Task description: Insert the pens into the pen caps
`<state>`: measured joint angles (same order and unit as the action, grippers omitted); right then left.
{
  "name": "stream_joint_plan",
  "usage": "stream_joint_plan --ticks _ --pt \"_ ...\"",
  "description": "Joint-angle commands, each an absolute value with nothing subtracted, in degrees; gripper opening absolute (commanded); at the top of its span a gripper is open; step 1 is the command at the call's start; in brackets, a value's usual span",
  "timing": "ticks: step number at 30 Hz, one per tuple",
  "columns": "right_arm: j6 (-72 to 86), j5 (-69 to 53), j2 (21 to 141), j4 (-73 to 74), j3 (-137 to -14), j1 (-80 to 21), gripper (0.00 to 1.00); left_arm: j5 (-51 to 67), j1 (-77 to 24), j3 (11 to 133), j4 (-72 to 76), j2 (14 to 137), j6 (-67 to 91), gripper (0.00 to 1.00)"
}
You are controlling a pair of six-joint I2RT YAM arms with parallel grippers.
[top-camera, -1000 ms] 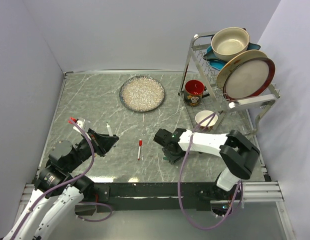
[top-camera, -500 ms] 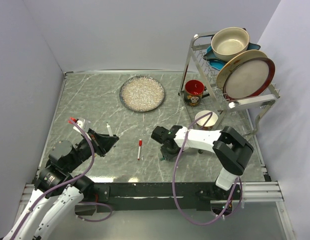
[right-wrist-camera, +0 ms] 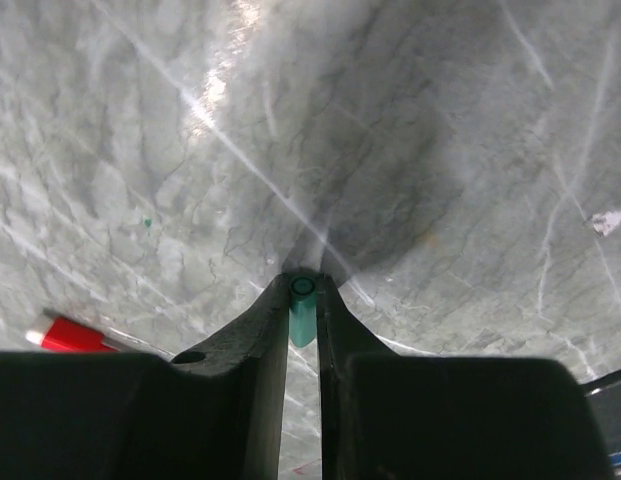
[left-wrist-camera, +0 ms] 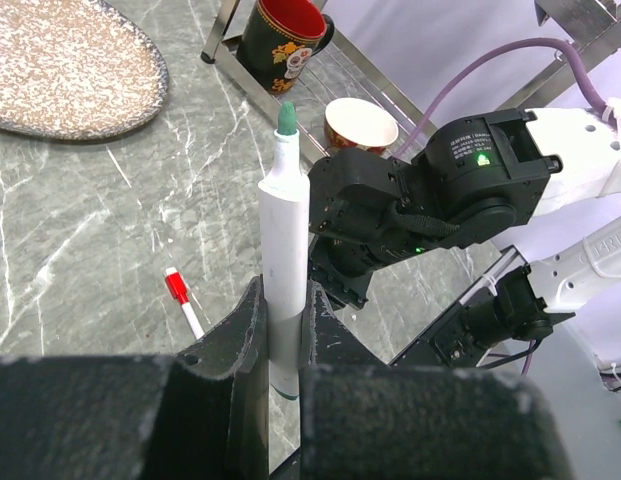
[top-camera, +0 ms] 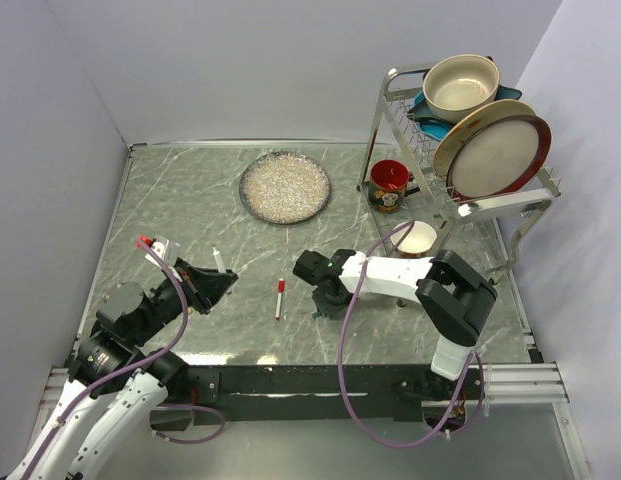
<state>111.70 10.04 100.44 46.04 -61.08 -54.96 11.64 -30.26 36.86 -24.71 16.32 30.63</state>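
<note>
Nearest the arm bases, at the left of the counter (top-camera: 190, 200), the left end effector (left-wrist-camera: 285, 320) is closed narrowly on a white pen (left-wrist-camera: 282, 230). The barrel is gripped at its lower part between the two fingers, and its green tip points up and away from the wrist. Just beyond it, lying flat on the counter between the two arms and apart from both, a second white pen (top-camera: 280, 298) is seen with a red cap fitted on its far end. To the right of that pen, the right end effector (right-wrist-camera: 303, 290) is turned down toward the counter. A small green cap (right-wrist-camera: 303, 325) is pinched between its nearly closed fingertips, with the open end facing the wrist camera. Whether the cap touches the counter cannot be told. Farther right, a small cream bowl (top-camera: 414, 238) stands on the bottom tier of a metal dish rack (top-camera: 500, 205). A red mug (top-camera: 390, 185) is placed just behind the bowl at the left side of the rack. A speckled round plate (top-camera: 284, 187) lies at the far middle of the counter, well apart from both pens.
</note>
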Motion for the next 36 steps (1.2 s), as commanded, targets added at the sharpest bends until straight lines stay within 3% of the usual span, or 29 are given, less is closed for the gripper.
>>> stream_joint_plan --ticks 1,7,21,28,36 --pt "104.8 14.0 103.2 38.0 -59.0 -55.8 0.0 10.5 -30.5 36.9 -22.9 16.2 29.7 0.01" --pt "95.4 15.2 99.4 27.0 -55.5 -56.1 0.0 9.1 -30.5 37.4 -23.8 17.3 30.1 0.01" --pt "73.5 27.4 88.3 26.1 -56.7 -58.1 0.0 8.0 -30.5 37.6 -24.2 17.8 30.6 0.01" --pt "54.0 25.1 69.9 6.1 -45.2 -58.4 0.0 16.2 -30.5 38.8 -23.7 22.6 30.3 0.01" --pt "41.7 14.2 59.2 -1.4 -45.3 -59.0 0.0 35.8 -30.6 33.7 -11.4 27.7 38.0 0.01"
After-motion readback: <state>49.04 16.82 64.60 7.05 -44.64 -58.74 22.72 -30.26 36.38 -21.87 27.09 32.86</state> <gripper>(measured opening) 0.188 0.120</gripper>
